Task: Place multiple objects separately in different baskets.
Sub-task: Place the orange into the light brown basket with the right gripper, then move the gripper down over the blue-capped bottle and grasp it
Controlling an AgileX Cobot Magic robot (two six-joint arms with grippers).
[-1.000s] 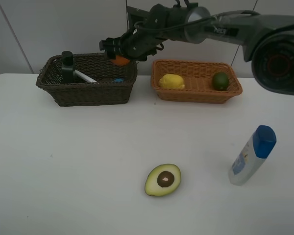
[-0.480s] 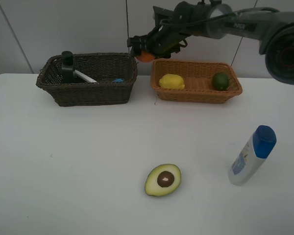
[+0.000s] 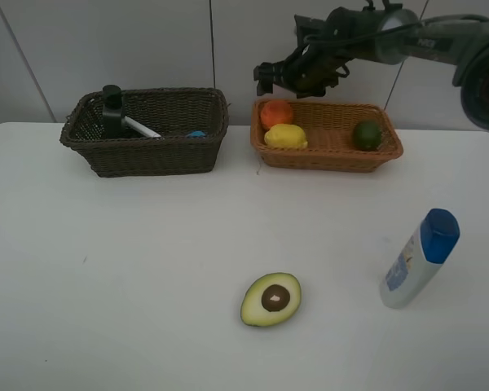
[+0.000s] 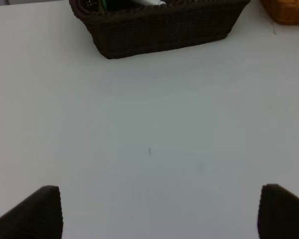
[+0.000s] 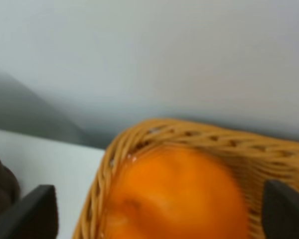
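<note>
Left hand (image 4: pixel 159 211) is spread wide open with nothing in it, high over the tabletop (image 4: pixel 149 124); the dark brown basket (image 4: pixel 159 30) is ahead of it. At the front of the tabletop the halved avocado (image 3: pixel 270 299) lies cut side up, pit showing. The white blue-capped bottle (image 3: pixel 420 258) stands well to its right. At the back, side by side: on the left, the dark brown basket holds the dark green pump bottle (image 3: pixel 112 110) upright in its left end, with the white pen (image 3: pixel 140 127) leaning beside it. On the right is the light orange-brown basket (image 3: pixel 326 155). The orange (image 3: pixel 276 113) is in its back-left corner, touching the lemon (image 3: pixel 285 136); the lime (image 3: pixel 367 134) is apart at the right end. Right hand (image 3: pixel 279 80) hovers just above the orange, open and gripping nothing. In the right wrist view the orange is blurred.
</note>
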